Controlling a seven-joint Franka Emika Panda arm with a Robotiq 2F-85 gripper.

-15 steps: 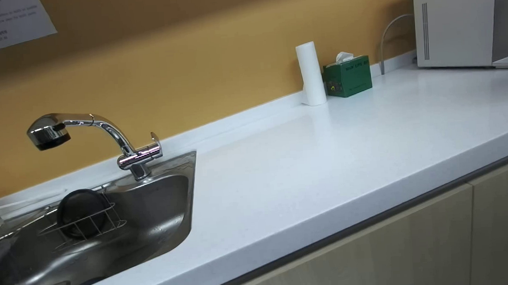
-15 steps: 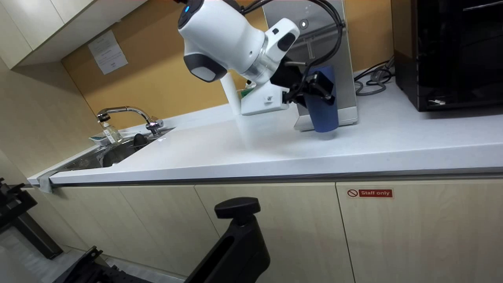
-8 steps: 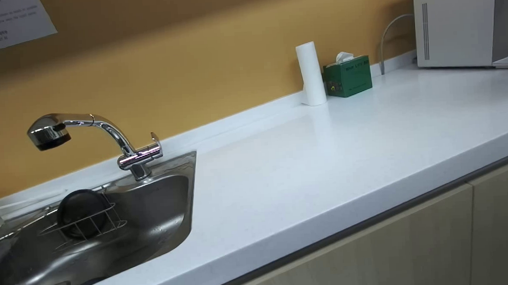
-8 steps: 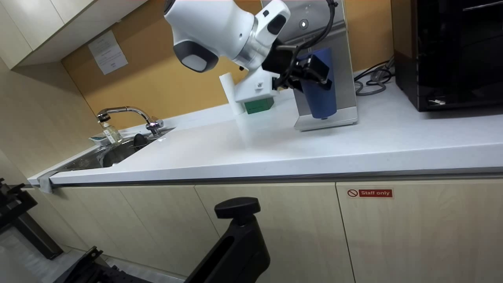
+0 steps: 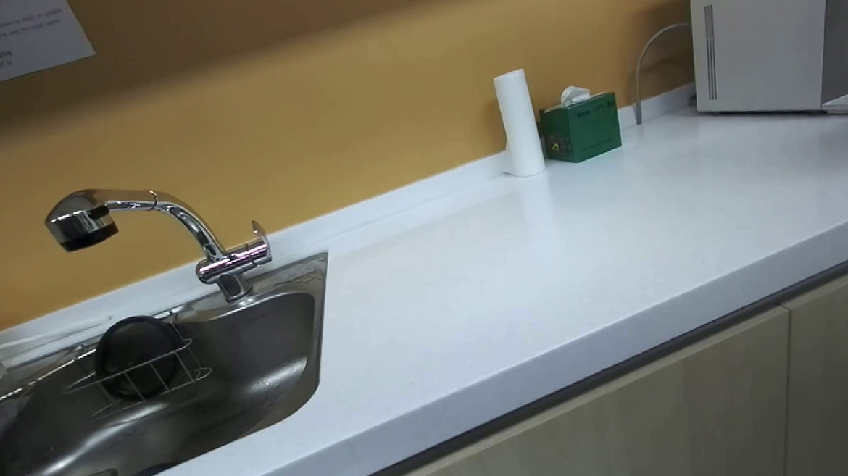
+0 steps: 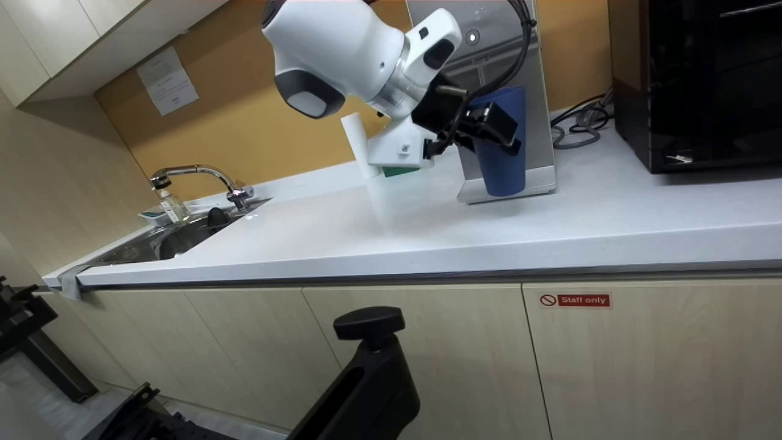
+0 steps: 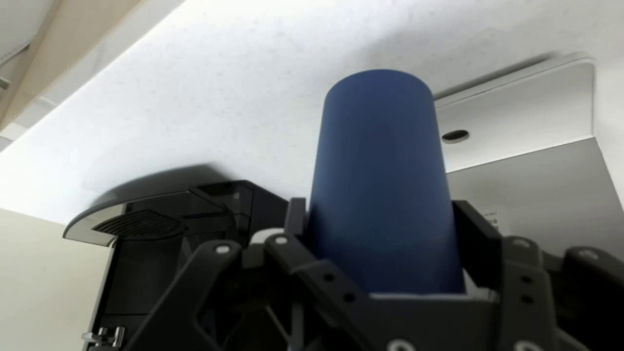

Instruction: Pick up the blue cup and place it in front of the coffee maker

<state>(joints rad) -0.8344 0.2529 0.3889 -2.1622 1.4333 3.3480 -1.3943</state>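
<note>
My gripper (image 7: 380, 214) is shut on the blue cup (image 7: 380, 141), with a finger on each side of it. The gripper (image 6: 489, 127) and the cup (image 6: 506, 174) also show in an exterior view. The cup is slightly tilted there, in front of the silver panel and over or before its base. It looks held above the counter, though the gap is hard to judge. The black coffee maker (image 7: 146, 273), with a curved drip tray, stands on the counter at the left of the wrist view, apart from the cup. The cup's mouth is hidden.
A silver panel appliance (image 6: 540, 140) with a low base stands behind the cup. A black appliance (image 6: 715, 85) is at the right, with loose cables (image 6: 580, 122) beside it. A paper roll (image 5: 520, 124), a green tissue box (image 5: 585, 128) and a sink (image 5: 270, 340) are along the counter.
Over the last second the cup and gripper rose, then came partly down again and slightly right. The cup stayed in the gripper. The view without the arm is unchanged.
</note>
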